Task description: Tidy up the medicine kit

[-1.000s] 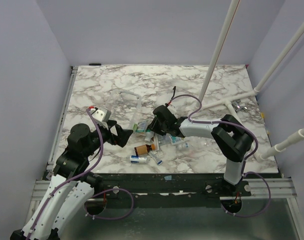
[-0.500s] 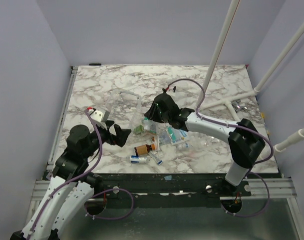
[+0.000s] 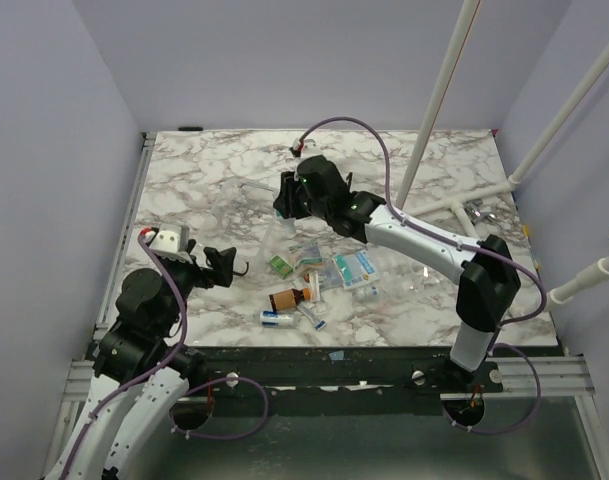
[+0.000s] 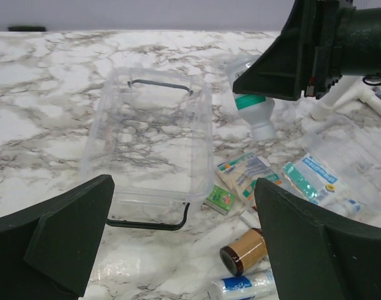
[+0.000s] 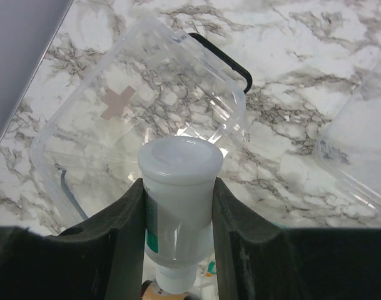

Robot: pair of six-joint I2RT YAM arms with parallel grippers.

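My right gripper (image 3: 286, 210) is shut on a white bottle with a green label (image 5: 177, 206) and holds it in the air, cap end down, beside the right side of the clear plastic kit box (image 3: 252, 205). The bottle (image 4: 256, 112) and the box (image 4: 149, 140) also show in the left wrist view. The box (image 5: 140, 112) is open and holds nothing I can see. My left gripper (image 3: 232, 268) is open and empty (image 4: 184, 240), well above the table left of the loose medicines.
An amber bottle (image 3: 289, 298), a small green box (image 3: 278, 265), a blue-and-white tube (image 3: 277, 318) and sachets (image 3: 349, 268) lie in front of the box. A clear lid (image 5: 359, 150) lies to its right. White poles (image 3: 434, 110) stand at the back right.
My right gripper has lifted the white bottle out of the pile and carried it back and left to the clear box. My left gripper has drawn back to the left.
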